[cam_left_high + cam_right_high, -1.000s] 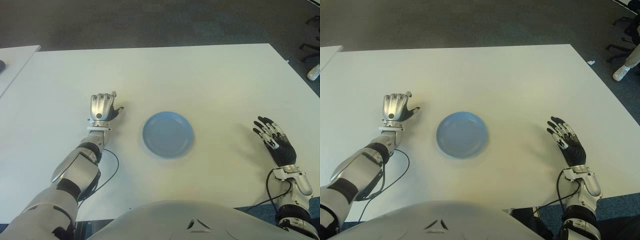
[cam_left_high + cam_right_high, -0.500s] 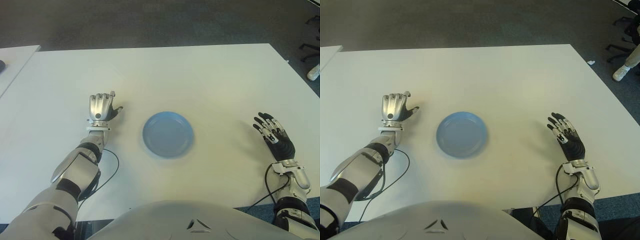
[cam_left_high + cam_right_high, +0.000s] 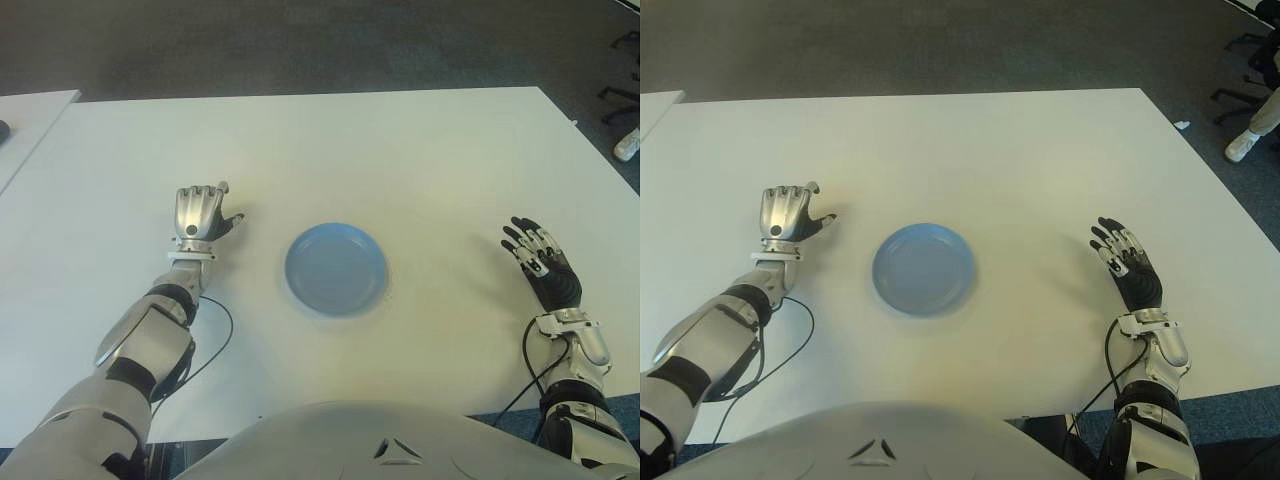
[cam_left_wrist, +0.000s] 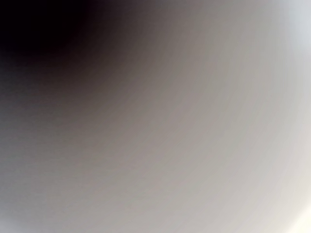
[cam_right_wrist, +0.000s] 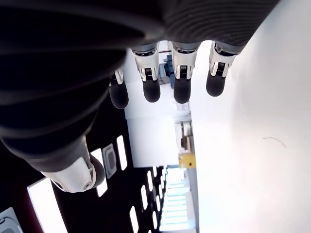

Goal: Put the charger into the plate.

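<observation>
Drawing the open, empty right hand (image 3: pixel 1127 268) slightly inward, away from the near right table (image 3: pixel 400 150) edge, sliding the curled left hand (image 3: pixel 198 213) slightly left of the bare blue plate (image 3: pixel 336 268), possibly concealing the charger, nowhere visible, leaving placement pending.

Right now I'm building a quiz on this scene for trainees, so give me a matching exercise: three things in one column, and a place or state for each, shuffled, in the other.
Things:
1. plate
2. left hand
3. right hand

Places or states:
A. fingers spread, holding nothing, on the plate's right
B. blue, empty, mid-table
C. knuckles up, fingers curled under, on the plate's left

Pairs: 1-B, 2-C, 3-A. No charger shows in any view.
</observation>
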`<state>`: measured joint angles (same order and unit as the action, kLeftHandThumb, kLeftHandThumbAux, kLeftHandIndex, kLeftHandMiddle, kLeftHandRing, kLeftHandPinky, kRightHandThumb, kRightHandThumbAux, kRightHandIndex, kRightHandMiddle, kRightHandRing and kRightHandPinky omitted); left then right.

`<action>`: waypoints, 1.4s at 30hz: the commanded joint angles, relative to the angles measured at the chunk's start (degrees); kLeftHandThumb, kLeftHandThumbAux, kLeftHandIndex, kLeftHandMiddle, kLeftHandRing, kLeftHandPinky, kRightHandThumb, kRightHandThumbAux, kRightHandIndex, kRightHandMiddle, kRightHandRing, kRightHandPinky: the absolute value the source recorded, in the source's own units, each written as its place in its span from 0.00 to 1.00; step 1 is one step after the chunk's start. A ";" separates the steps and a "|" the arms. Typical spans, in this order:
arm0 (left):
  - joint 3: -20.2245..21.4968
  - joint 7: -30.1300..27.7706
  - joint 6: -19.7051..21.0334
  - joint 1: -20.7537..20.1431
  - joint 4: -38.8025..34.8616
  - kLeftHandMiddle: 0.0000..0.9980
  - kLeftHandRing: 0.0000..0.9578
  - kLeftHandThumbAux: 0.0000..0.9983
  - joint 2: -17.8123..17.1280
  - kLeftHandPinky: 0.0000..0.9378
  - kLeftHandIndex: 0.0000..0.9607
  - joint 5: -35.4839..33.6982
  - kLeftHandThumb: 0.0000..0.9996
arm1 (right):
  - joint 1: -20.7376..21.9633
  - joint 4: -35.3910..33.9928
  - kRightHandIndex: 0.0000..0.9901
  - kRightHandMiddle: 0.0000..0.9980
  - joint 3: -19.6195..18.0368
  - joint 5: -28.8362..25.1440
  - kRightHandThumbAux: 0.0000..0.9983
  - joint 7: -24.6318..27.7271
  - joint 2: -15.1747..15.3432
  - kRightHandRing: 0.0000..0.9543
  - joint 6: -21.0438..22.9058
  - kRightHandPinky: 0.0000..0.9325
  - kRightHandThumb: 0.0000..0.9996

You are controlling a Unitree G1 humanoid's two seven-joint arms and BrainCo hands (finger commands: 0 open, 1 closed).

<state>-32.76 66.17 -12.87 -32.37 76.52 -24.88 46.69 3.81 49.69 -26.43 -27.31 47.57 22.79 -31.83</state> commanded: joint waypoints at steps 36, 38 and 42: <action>11.90 -44.91 5.81 18.45 -52.16 0.00 0.00 0.25 -21.79 0.02 0.01 0.46 0.30 | 5.93 10.20 0.12 0.10 5.09 6.89 0.67 -8.59 -7.65 0.08 -3.69 0.07 0.25; 12.99 -46.89 5.91 18.97 -53.75 0.00 0.00 0.26 -22.03 0.03 0.02 -0.35 0.31 | 6.05 10.28 0.12 0.10 5.25 7.12 0.67 -8.92 -7.92 0.08 -3.86 0.07 0.25; 14.82 -50.51 5.92 20.01 -56.22 0.01 0.00 0.27 -22.43 0.05 0.04 -1.84 0.32 | 6.27 10.40 0.12 0.10 5.50 7.52 0.67 -9.50 -8.32 0.08 -4.08 0.07 0.25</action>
<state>-19.19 18.78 -6.99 -13.76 22.24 -46.81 46.14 12.62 56.80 -21.77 -20.72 38.89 17.47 -37.85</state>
